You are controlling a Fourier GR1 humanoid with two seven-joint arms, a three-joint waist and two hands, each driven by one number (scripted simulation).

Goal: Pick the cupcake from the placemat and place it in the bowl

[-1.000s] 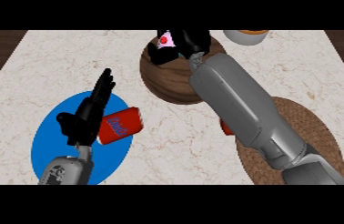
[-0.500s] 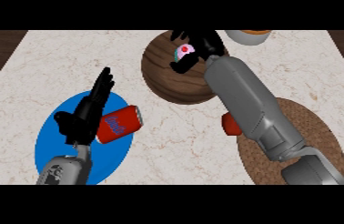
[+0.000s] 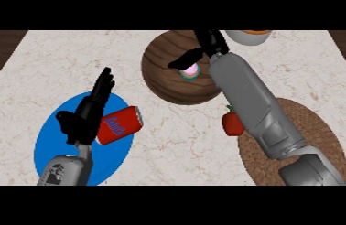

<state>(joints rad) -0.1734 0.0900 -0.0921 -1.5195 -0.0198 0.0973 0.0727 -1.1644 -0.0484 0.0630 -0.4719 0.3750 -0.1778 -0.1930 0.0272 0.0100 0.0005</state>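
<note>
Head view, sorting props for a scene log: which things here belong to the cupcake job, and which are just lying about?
Job:
cupcake, lying in the bowl
wooden bowl
woven placemat
right robot hand, open over the bowl

Lying about:
red can
blue plate
red fruit
grey dish

Cupcake [image 3: 191, 72] in brown bowl [image 3: 165, 84], right hand [image 3: 206, 48] open above

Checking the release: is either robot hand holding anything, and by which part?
Nothing is held. The pink-frosted cupcake sits in the brown wooden bowl; the right robot hand is open above it, the left robot hand open.
</note>
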